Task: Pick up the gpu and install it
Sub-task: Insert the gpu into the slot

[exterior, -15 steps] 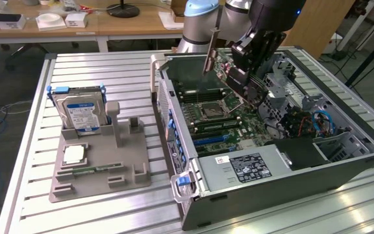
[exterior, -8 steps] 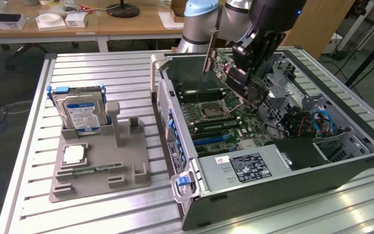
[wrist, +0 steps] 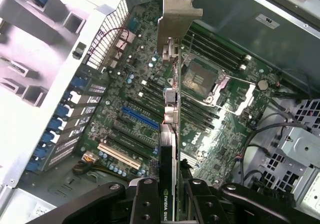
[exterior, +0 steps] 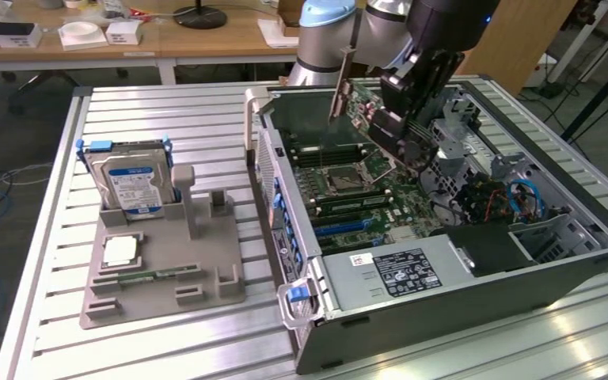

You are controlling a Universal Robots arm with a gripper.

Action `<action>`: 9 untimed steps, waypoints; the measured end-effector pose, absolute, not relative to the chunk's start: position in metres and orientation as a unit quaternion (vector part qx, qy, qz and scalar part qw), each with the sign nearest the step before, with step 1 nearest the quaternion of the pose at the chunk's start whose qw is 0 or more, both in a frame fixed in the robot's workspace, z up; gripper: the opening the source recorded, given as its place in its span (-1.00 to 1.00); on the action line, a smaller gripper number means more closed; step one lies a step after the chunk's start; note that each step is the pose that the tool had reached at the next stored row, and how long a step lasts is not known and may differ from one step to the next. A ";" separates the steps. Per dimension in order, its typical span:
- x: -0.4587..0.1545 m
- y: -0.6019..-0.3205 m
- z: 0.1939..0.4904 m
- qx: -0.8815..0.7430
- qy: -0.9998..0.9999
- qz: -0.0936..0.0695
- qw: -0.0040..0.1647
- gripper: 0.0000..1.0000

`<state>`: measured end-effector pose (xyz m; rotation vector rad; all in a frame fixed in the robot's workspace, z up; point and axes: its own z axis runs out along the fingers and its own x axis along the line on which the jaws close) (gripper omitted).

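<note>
The gpu (exterior: 373,119) is a thin black card with a silver bracket at one end. It hangs tilted above the open computer case (exterior: 442,293), over the green motherboard (exterior: 357,198). My gripper (exterior: 410,127) is shut on the card's upper edge. In the wrist view the gpu (wrist: 170,109) appears edge-on, bracket farthest from the camera. My gripper (wrist: 172,204) clamps it between black fingers (wrist: 145,204). The card hovers above the board, apart from the blue slot (wrist: 140,118) and the black slots beside it.
A blue-labelled hard drive (exterior: 133,184) stands upright in a grey holder (exterior: 167,269) on the slatted table, at the exterior view's left. A green memory stick (exterior: 156,275) lies on that holder. Case walls, drive cages and cables (exterior: 515,198) surround the board.
</note>
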<state>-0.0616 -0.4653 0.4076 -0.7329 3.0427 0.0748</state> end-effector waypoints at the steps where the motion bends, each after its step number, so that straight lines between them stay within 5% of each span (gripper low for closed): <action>1: -0.061 -0.465 0.408 -0.236 0.972 0.024 0.005 -0.48; 9: -0.061 -0.465 0.408 -0.253 0.967 0.024 0.005 -0.48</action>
